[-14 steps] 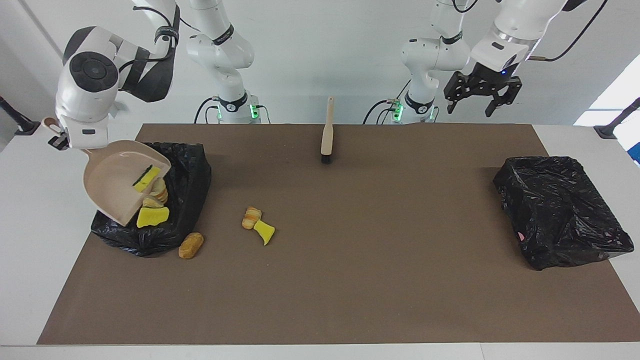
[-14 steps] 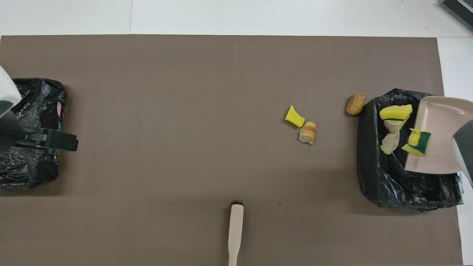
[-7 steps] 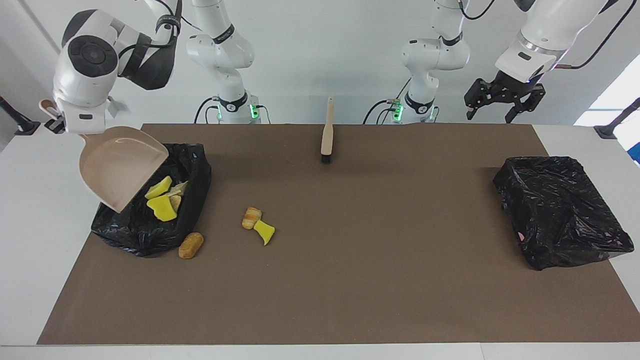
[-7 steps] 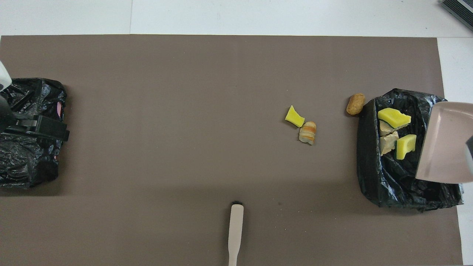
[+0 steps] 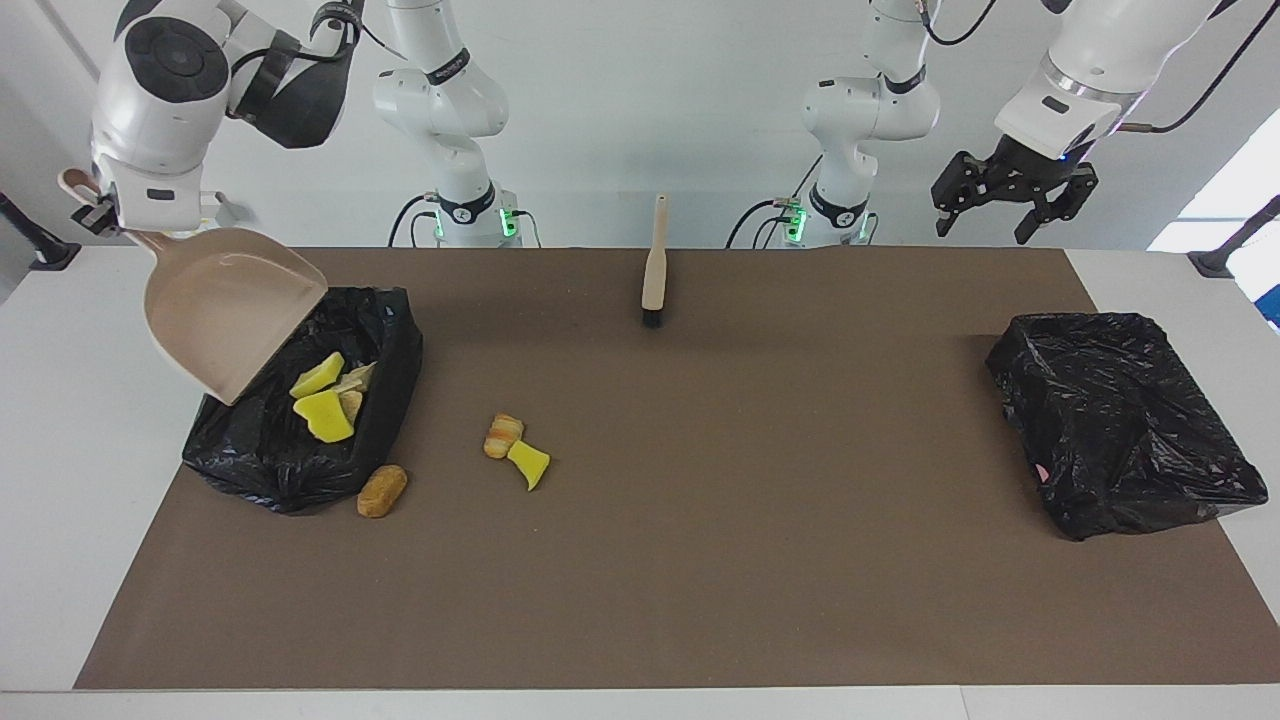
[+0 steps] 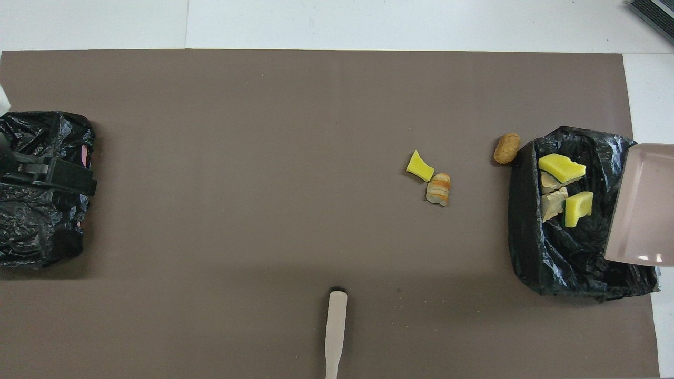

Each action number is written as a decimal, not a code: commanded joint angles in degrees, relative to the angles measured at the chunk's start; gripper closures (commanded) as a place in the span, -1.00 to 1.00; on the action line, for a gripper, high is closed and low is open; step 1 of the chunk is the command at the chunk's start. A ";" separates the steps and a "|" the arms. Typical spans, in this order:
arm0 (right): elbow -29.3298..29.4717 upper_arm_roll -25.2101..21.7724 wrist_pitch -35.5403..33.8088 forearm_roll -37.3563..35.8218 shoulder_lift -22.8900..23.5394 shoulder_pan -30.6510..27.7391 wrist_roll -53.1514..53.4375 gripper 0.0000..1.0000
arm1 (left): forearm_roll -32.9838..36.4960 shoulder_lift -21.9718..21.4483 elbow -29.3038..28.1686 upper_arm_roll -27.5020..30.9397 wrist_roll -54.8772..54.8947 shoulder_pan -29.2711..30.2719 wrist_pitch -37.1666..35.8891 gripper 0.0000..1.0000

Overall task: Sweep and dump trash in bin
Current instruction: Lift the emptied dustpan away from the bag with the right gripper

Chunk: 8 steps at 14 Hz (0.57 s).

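R end effector (image 5: 100,215) clamped on dustpan (image 5: 225,315) handle, pan raised & tilted mouth-down over bin (image 5: 385,330) at R arm's end. Four trash pcs (image 5: 325,400) in bin, three on worktop (image 5: 700,560) nearby. L end effector (image 5: 1008,212) spread, empty, hanging high over worktop's L-arm end.

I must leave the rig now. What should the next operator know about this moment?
Right gripper: shut on the dustpan, tilted and empty over the bin at its end.
Left gripper: open, empty, waiting above the other bin.
Done: four trash pieces in the bin.
Left: three pieces on the mat, one beside the bin. Brush lies unused.
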 commanded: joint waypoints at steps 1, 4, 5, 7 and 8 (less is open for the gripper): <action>0.50 0.24 -1.91 6.85 -0.05 0.98 7.88 1.00 | 1.11 -2.39 -3.11 -0.06 0.79 0.15 0.49 -1.00; 0.49 0.33 -1.91 12.48 -0.05 1.60 15.80 1.00 | 1.11 -2.56 -3.72 -0.15 0.79 0.50 1.72 -1.00; 0.23 0.33 -2.08 16.67 -0.23 1.51 19.74 1.00 | 1.02 -2.56 -3.72 -0.15 0.88 0.59 2.16 -1.00; -0.03 1.20 -2.52 19.52 -0.49 1.69 28.18 1.00 | 1.02 -2.56 -3.63 -0.06 0.88 0.67 2.60 -1.00; -0.12 2.77 -2.44 20.92 -0.58 2.21 32.13 1.00 | 1.02 -2.48 -3.72 -0.15 0.88 0.67 3.21 -1.00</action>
